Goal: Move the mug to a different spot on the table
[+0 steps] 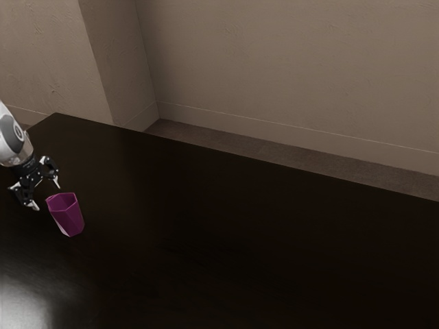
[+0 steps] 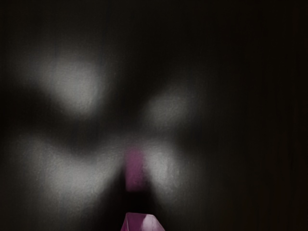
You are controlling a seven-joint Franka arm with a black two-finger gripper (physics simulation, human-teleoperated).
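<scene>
The mug [image 1: 65,214] is seen standing on the dark table [image 1: 240,226] near its end at the exterior view's left, well in from the far edge. A broad stretch of bare tabletop is left toward the exterior view's right. The mug is set upright, its long axis vertical and its mouth upward; only its own purple inner wall is made out within. The gripper [image 1: 41,192] is held just beside the rim, its fingers spread and grasping nothing.
</scene>
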